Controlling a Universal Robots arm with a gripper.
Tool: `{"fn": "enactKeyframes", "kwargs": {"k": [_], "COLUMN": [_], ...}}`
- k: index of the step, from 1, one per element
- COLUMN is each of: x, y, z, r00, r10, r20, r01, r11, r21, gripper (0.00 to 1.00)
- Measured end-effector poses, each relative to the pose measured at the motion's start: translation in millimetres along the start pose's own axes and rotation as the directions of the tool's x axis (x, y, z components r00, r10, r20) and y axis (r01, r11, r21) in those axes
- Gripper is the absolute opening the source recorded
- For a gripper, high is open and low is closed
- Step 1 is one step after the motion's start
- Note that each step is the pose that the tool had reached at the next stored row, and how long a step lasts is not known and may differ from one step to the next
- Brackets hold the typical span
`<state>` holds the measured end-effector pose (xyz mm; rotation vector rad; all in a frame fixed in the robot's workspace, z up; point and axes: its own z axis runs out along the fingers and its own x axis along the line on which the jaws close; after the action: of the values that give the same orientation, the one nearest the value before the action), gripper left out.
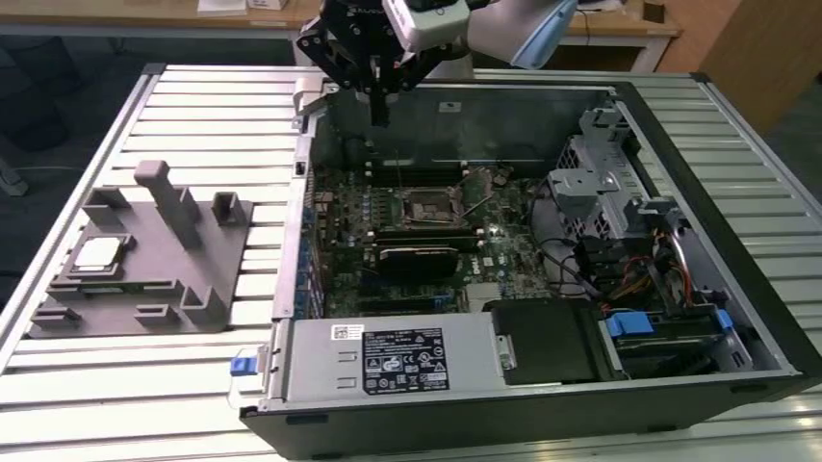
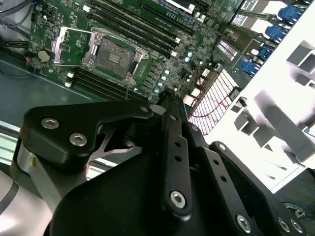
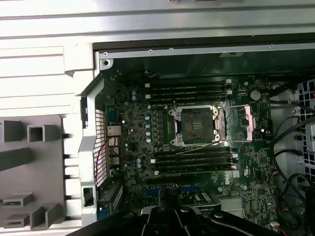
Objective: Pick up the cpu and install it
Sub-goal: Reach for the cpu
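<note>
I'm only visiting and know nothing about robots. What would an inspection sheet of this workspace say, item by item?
Surface: ribbed metal table carrying an open computer case and a grey holder block.
Job's things: the cpu lies flat on the holder block, apart from the gripper. The motherboard socket is open with no chip in it.
Clutter: nothing seen.
Grippers: the gripper is shut, holds nothing, and hangs over the case's far wall in the exterior view.
Cables: black and coloured wires are bundled inside the case at the exterior view's right.
Surroundings: wooden desks behind the table.
</note>
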<state>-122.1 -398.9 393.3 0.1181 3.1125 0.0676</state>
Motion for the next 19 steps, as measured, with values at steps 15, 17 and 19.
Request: {"fn": "enactKeyframes", "kwargs": {"k": [15, 17, 19], "x": [18.4, 22.7, 27.3], "y": [1.3, 0.9, 0.6], "z": [0.2, 0.1, 0.0], "r00": [1.0000, 1.0000, 1.0000], "r10": [0.000, 0.000, 0.000], "r20": [0.0001, 0.0002, 0.0005], "r01": [0.000, 0.000, 0.000], "r11": [1.0000, 1.0000, 1.0000], "r21": [0.0000, 0.0000, 0.0001], "gripper": [0.11, 0.11, 0.11]}}
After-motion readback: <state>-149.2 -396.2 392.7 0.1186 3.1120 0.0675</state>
